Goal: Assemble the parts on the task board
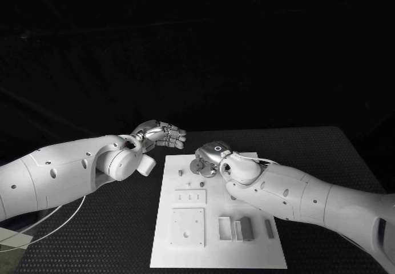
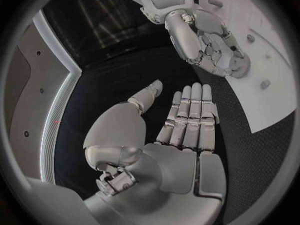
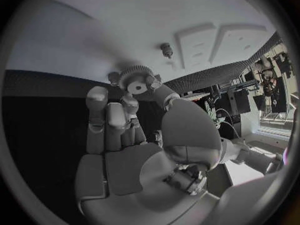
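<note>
The task board (image 1: 216,240) at the lower centre looks like matt white plastic, smooth. The table (image 1: 329,154) under it is black with a finely textured, dotted surface. Both hands, left hand (image 1: 160,136) and right hand (image 1: 206,160), show glossy silver metal. The gear (image 3: 135,80) looks matt grey with ridged teeth.

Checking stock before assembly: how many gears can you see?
1. The gear is pinched in the right hand over the far end of the task board; its arm may hide others.
</note>
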